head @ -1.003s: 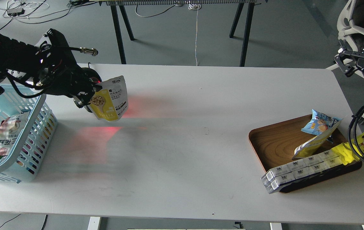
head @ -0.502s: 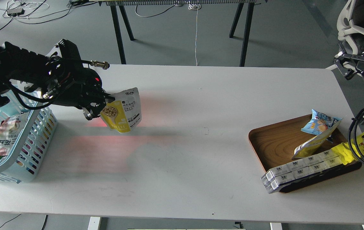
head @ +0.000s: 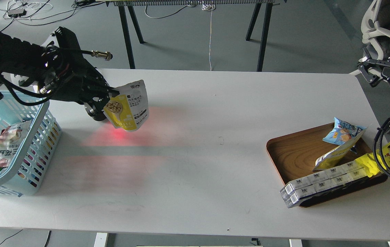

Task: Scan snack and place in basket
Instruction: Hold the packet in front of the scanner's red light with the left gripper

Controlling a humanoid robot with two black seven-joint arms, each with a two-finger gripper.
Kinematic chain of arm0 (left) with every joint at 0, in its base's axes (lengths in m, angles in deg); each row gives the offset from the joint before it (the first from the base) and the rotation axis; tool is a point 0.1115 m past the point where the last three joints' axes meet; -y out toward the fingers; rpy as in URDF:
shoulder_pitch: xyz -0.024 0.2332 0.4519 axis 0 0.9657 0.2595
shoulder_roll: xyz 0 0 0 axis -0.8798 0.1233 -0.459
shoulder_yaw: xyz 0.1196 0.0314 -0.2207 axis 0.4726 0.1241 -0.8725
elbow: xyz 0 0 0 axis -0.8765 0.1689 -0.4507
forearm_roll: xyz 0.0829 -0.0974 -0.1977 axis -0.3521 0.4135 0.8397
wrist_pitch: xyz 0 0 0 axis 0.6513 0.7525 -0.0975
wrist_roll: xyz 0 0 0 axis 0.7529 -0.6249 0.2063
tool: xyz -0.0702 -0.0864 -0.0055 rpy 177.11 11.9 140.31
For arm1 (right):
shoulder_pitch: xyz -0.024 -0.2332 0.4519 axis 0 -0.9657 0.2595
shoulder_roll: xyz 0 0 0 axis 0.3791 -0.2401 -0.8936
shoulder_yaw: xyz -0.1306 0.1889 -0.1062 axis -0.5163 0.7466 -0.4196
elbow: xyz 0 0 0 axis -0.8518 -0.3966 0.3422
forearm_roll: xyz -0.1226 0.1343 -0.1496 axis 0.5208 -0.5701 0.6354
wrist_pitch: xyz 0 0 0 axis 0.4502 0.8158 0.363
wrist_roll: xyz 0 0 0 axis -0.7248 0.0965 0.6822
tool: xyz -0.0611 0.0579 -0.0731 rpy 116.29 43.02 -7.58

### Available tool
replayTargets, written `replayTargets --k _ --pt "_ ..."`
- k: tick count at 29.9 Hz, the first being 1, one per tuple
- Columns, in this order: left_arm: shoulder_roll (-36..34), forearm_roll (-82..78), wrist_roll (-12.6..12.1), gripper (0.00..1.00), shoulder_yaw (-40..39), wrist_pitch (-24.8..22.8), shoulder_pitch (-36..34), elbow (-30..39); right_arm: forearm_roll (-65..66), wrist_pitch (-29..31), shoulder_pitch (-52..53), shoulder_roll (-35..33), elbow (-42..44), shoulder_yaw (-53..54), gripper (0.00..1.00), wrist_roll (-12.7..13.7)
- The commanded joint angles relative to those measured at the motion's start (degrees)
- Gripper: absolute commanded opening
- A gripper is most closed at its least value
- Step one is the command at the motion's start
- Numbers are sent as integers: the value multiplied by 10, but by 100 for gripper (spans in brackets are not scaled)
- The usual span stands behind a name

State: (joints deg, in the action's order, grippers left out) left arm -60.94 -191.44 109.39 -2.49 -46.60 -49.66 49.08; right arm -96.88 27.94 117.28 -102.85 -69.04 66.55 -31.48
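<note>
Snack (head: 128, 106) clamped at its left edge in left jaws, right jaws' state unclear

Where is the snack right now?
Head view, left side: the snack hangs from the left gripper above the table, just right of the basket.

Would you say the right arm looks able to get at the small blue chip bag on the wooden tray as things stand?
Probably yes: the chip bag lies uncovered atop the tray, and the right gripper hangs just beyond it with nothing between.
</note>
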Motion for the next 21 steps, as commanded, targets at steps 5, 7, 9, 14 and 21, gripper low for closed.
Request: replayTargets --k 5,7,9,14,21 --pt "1 0 0 0 1 3 1 -16 0 0 -1 1 0 0 99 0" --pt "1 0 0 0 4 3 3 -18 0 0 -1 1 0 0 99 0" --pt "3 0 0 0 5 3 5 -25 0 0 -1 1 0 0 99 0" --pt "5 0 0 0 5 3 25 -27 0 0 -2 0 0 0 99 0" --pt "5 0 0 0 2 3 31 -27 0 0 -5 0 0 0 99 0"
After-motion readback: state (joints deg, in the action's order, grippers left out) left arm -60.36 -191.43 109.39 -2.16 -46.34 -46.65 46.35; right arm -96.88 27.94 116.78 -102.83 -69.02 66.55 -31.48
